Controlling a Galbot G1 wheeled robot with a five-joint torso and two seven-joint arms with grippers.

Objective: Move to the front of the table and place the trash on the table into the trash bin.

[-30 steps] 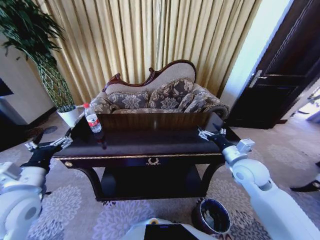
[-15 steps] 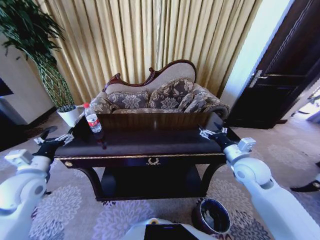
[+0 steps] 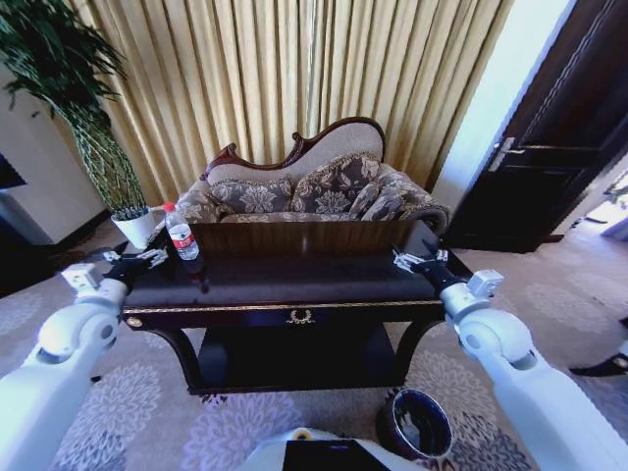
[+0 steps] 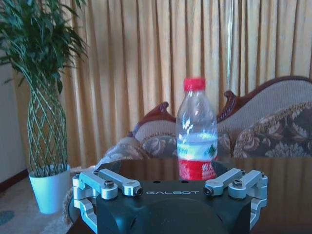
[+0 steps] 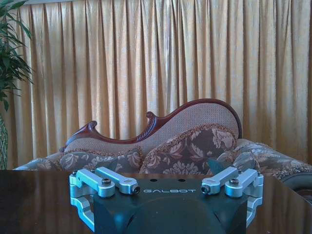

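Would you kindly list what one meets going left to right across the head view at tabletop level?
White plant pot → left claw → water bottle → bare table → right claw.

Sofa (image 3: 314, 186): carved dark-wood frame, beige upholstered back, floral cushions; straight ahead of both end effectors.
Curtains (image 3: 294, 78): gold, pleated, full height, behind the sofa.
Plant (image 3: 59, 88): tall, green, lattice-braided stems, in a white pot (image 3: 135, 226); beyond the left end effector, to its outer side.
Door (image 3: 549, 147): dark wood, metal handle, well beyond the right end effector's outer side.
Carpet (image 3: 147, 412): pale, grey floral medallions, below both end effectors.
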